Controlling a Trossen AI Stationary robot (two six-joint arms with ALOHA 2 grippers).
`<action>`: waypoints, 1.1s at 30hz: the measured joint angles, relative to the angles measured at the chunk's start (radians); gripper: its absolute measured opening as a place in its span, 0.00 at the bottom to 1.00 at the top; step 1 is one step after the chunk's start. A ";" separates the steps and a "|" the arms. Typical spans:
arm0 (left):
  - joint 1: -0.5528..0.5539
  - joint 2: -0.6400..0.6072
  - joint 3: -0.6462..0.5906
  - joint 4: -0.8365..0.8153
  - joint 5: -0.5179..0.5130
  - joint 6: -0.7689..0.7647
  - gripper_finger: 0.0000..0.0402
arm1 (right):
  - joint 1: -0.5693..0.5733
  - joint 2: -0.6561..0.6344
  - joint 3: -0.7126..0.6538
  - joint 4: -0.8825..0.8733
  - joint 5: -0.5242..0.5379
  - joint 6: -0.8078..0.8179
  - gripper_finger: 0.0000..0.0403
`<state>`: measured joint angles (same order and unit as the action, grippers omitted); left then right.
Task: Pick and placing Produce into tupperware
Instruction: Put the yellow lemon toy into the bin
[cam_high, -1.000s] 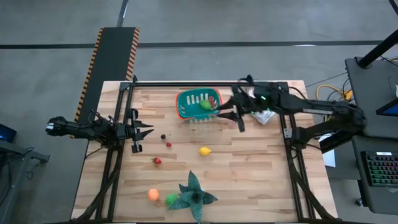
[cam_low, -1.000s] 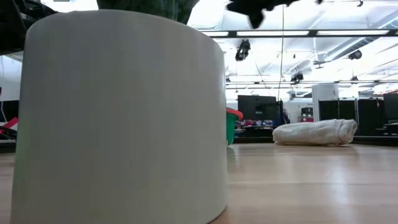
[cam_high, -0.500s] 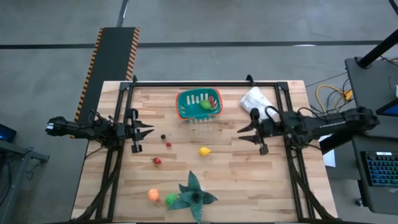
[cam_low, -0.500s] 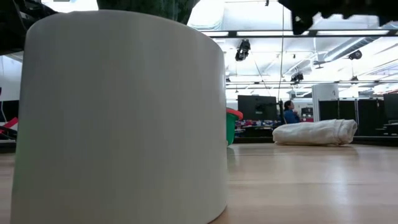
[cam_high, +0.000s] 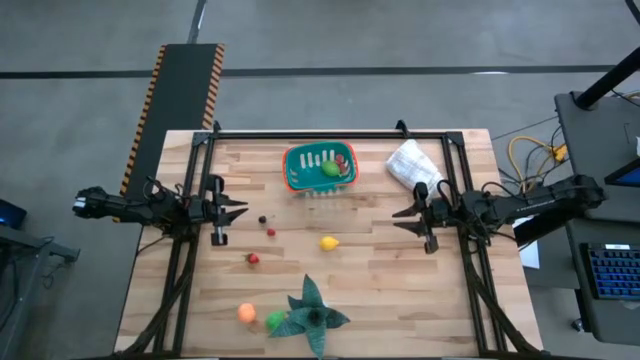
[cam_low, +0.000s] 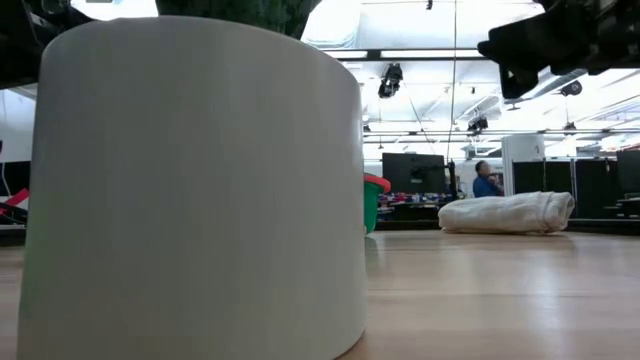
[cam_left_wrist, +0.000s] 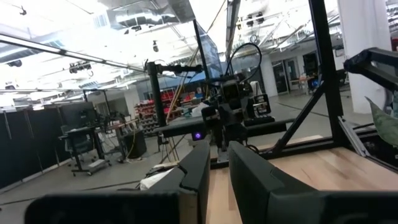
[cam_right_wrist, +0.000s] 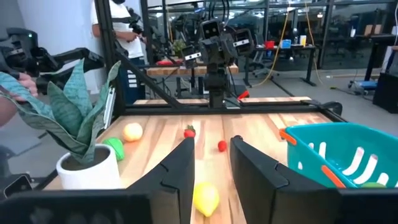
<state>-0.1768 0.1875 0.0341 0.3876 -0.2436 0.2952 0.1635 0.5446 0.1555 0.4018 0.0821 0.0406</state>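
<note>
Produce: I count one green piece (cam_high: 330, 169) already in the tupperware (cam_high: 296, 168), which sits at the far middle of the table. Loose on the wood I see a yellow lemon (cam_high: 328, 243), two small red pieces (cam_high: 254, 259) (cam_high: 271, 232), a dark berry (cam_high: 263, 219), an orange piece (cam_high: 246, 313) and a green one (cam_high: 275, 321).

Right gripper: my right gripper (cam_high: 400, 218) hangs above the table's right side, near the white bag (cam_high: 412, 164). Its fingers (cam_right_wrist: 180, 169) stand a narrow gap apart with nothing between them, and the lemon shows through that gap in the right wrist view.

Left gripper: the left gripper (cam_high: 237, 210) waits at the left edge. Its fingers (cam_left_wrist: 198, 168) are nearly together and empty.

Next target, my guess: the lemon, since it lies closest to the right gripper.

Risk, jaws: at this narrow gap I judge the fingers would land on top of the lemon and push it away instead of straddling it. I would widen them first.

Risk, rolling: the lemon is rounded, so an off-centre touch may send it toward the potted plant (cam_high: 310, 312).

Risk, plant: the orange and green pieces sit just beside its leaves, which could snag an arm reaching for them.
</note>
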 joint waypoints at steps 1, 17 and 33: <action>0.000 0.000 0.000 -0.001 0.000 0.000 0.11 | 0.000 0.000 0.000 0.000 0.000 0.001 0.24; 0.000 0.000 0.000 -0.003 0.000 0.000 0.11 | 0.000 0.223 0.077 -0.064 0.045 0.045 0.63; 0.000 0.001 0.000 -0.003 0.000 -0.001 0.11 | 0.000 0.863 0.284 -0.012 0.102 0.062 0.84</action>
<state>-0.1769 0.1883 0.0341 0.3843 -0.2439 0.2939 0.1635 1.4074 0.4392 0.3900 0.1845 0.1024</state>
